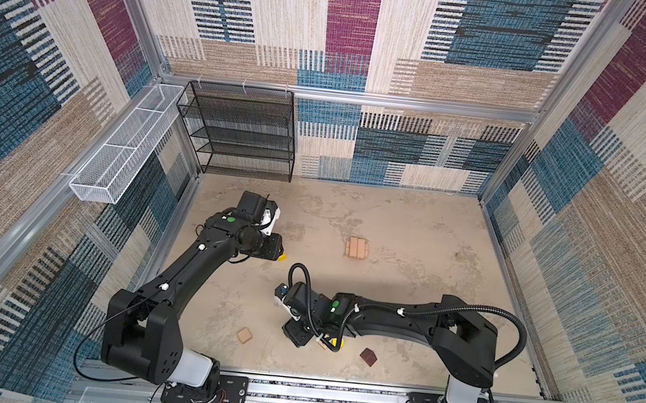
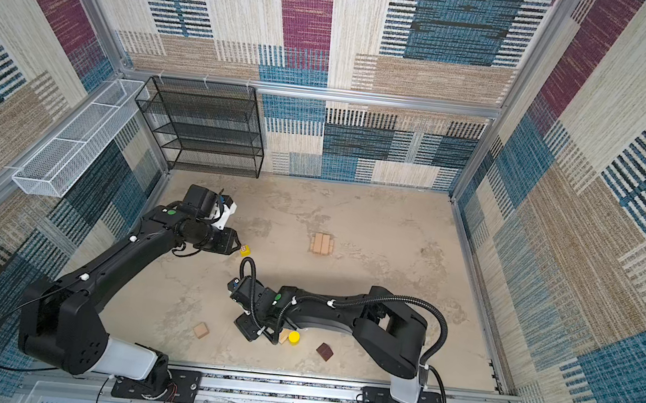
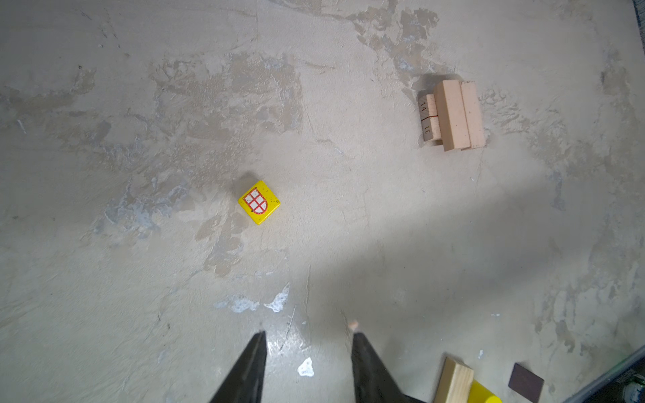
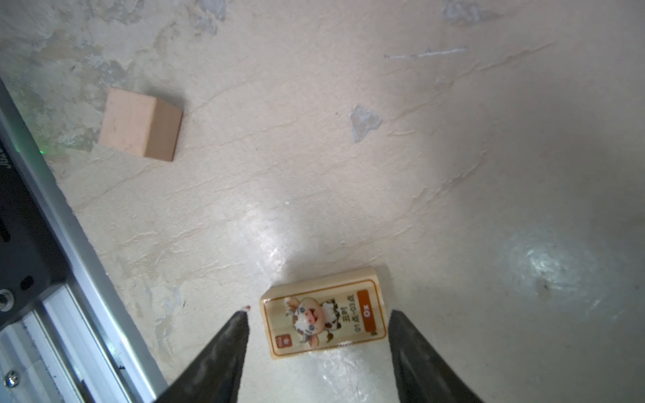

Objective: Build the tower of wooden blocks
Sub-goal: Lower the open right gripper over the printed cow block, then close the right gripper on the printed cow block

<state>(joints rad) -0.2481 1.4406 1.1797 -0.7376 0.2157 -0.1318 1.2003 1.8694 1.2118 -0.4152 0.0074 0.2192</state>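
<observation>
Mottled beige tabletop [image 1: 414, 230] lies in the lower middle of both top views, and just right of its centre sits the low stack of pale wooden planks [image 1: 357, 248], two crossed layers, well apart from both arms. Lower centre, the pale ox-printed wooden plank [image 4: 324, 314] lies flat between the fingers of the right gripper [image 4: 317, 311], which stand wide with a sliver of gap on each side. Left of centre, the left gripper [image 3: 307, 336] is partly spread and empty, with the yellow shield-printed cube [image 3: 259, 201] ahead of its tips

**Table surface and the blocks resting upon it**

A mottled beige table [image 1: 414, 230] is shown. Crossed pale planks [image 1: 357, 248] are stacked near its middle. A yellow printed cube [image 3: 259, 201], tan cube [image 1: 244, 335], yellow cylinder [image 2: 293, 337], ox-printed plank [image 4: 324, 314] and dark brown block [image 1: 368, 356] lie singly around them.
</observation>
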